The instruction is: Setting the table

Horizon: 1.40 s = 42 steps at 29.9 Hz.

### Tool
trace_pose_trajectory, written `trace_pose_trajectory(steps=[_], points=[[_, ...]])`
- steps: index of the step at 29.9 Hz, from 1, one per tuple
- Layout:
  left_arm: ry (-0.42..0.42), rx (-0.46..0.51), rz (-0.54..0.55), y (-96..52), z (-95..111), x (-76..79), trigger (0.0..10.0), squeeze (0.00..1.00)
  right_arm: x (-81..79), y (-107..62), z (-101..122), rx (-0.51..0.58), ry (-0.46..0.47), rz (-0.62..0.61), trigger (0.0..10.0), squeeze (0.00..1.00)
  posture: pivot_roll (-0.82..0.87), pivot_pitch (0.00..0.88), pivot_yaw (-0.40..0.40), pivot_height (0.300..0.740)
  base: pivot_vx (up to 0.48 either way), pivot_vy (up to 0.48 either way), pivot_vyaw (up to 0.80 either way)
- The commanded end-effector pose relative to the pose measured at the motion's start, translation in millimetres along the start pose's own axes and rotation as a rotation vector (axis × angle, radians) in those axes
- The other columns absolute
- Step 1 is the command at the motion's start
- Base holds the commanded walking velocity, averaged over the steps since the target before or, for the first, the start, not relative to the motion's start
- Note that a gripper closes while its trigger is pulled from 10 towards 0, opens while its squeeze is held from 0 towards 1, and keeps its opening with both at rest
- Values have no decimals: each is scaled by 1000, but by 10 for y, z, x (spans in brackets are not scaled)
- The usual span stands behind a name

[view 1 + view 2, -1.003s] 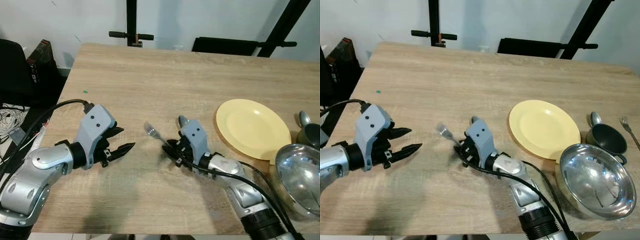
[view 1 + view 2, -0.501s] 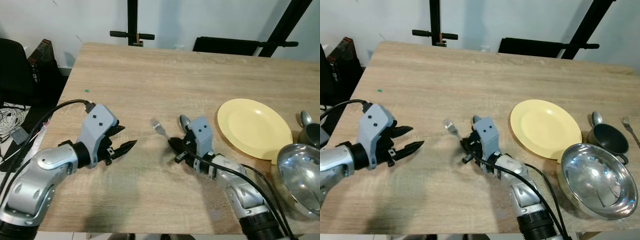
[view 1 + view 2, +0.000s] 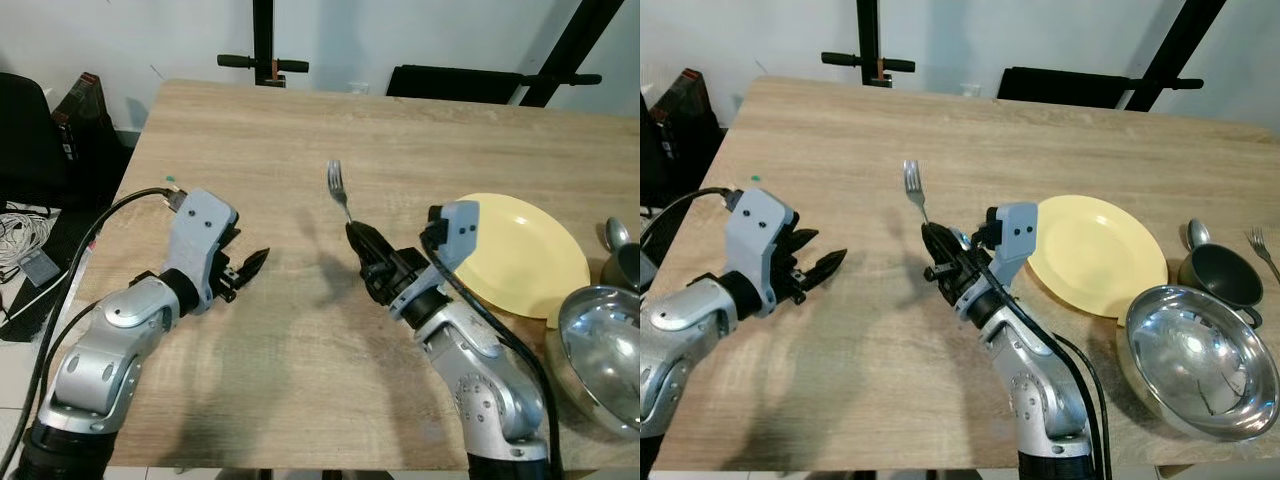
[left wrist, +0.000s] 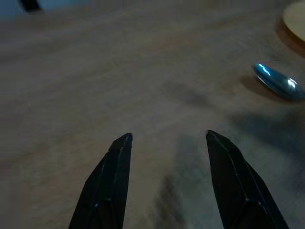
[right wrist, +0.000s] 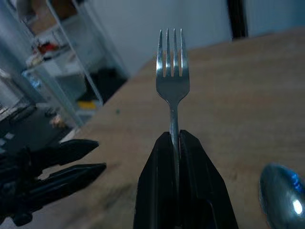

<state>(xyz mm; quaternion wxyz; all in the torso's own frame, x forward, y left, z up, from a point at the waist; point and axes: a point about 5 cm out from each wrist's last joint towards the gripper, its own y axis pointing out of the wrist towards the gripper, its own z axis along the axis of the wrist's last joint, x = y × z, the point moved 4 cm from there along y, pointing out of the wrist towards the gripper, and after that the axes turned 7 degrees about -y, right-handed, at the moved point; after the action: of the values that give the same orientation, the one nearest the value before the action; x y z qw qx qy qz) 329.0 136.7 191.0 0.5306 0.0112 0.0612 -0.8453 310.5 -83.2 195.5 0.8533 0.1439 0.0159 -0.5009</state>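
Now lifted clear of the wooden table (image 3: 250,380), where a second ago lay low: fork (image 3: 338,190), tines up, pinched in the closed right gripper (image 3: 362,243), left of the yellow plate (image 3: 535,260); right forearm angled up and leftward; left gripper (image 3: 247,268) spread apart, empty, hovering low, aimed at bare table.

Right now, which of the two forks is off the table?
The fork clamped upright in the right gripper; the other fork lies at the table's far right edge.
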Motion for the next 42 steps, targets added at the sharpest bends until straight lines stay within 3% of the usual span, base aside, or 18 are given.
trace_pose_trajectory(steps=[1, 3, 8, 13, 17, 20, 23, 28, 32, 33, 37, 38, 42], points=[[-2, 9, 40, 14, -26, -34, 10000, 0, 66, -63, -72, 5, -46, -76, 10000, 0, -69, 90, 13, 740, 0, 0, 0], [-11, 14, 42, 12, -28, -27, 10000, 0, 73, -69, -62, 24, -14, -100, 10000, 0, -72, 88, 14, 740, 0, 0, 0], [-43, 28, 102, -2, -64, 14, 10000, 0, 151, -92, -96, 19, -131, -205, 10000, 0, -70, 83, 20, 740, 0, 0, 0], [-71, 25, 130, 10, -140, 134, 10000, 0, 249, -132, -90, 27, -179, -303, 10000, 0, -83, 80, 16, 740, 0, 0, 0], [-83, 15, 158, 30, -187, 138, 10000, 0, 303, -138, -72, 32, -210, -324, 10000, 0, -94, 75, 11, 740, 0, 0, 0], [-132, 25, 202, 48, -213, 109, 10000, 0, 395, -136, -22, 43, -241, -355, 10000, 0, -104, 72, 7, 740, 0, 0, 0], [-129, 20, 250, 43, -243, 66, 10000, 0, 448, -133, 6, 49, -263, -374, 10000, 0, -103, 71, 6, 740, 0, 0, 0], [-129, 15, 297, 17, -283, 7, 10000, 0, 484, -132, 5, 46, -274, -387, 10000, 0, -99, 70, 6, 740, 0, 0, 0], [-183, 10, 401, -51, -340, -122, 10000, 0, 498, -129, -6, 46, -280, -400, 10000, 0, -97, 68, 4, 740, 0, 0, 0], [-123, 2, 379, -85, -356, -114, 10000, 0, 501, -129, -5, 46, -284, -399, 10000, 0, -97, 66, 7, 740, 0, 0, 0], [-17, -8, 379, -159, -377, -146, 10000, 0, 521, -132, -5, 45, -290, -404, 10000, 0, -97, 66, 7, 740, 0, 0, 0], [3, -27, 386, -171, -405, -165, 10000, 75, 528, -134, -7, 44, -291, -405, 10000, 0, -94, 61, 14, 740, 0, 0, 0], [-7, -30, 414, -188, -431, -207, 10000, 39, 538, -134, -12, 44, -292, -408, 10000, 0, -93, 58, 14, 740, 0, 0, 0]])
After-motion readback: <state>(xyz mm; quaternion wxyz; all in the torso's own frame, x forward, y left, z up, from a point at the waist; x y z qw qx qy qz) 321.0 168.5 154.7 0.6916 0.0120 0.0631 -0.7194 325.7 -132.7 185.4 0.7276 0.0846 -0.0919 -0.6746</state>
